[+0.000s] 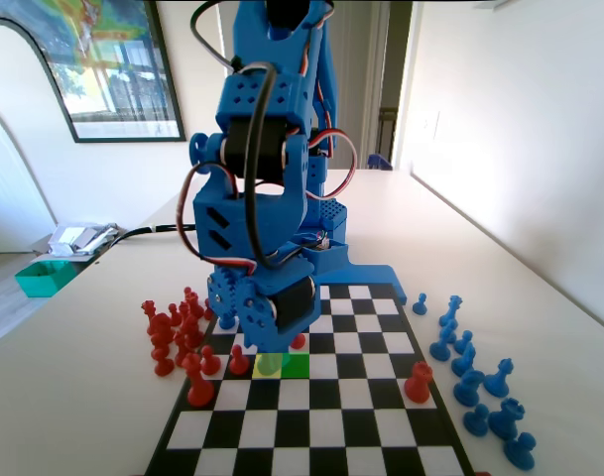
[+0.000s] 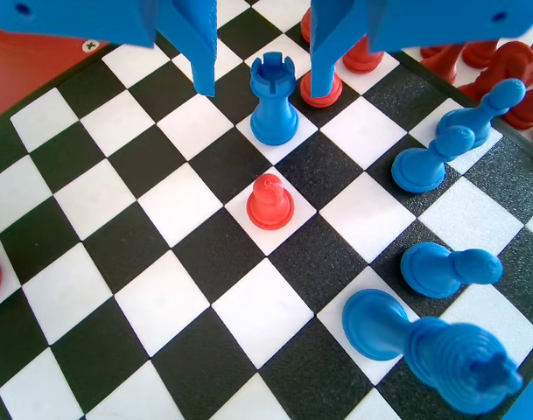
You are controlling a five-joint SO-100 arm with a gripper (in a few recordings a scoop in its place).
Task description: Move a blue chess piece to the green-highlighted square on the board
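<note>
At the top centre of the wrist view, the tool (image 2: 260, 74) hung released, jaws astride a blue rook-topped piece (image 2: 274, 101) — nothing gripped. In the fixed view, the green-highlighted square (image 1: 295, 365) on the board (image 1: 371, 426) sat bare — delivery not yet done.

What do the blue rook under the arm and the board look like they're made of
The rook looks like hard moulded plastic: uniform blue, smooth, with soft sheen. The board seems a thin flat mat or printed sheet; its black squares show a fine grainy texture, the white ones look matte. I can't tell vinyl from card.
</note>
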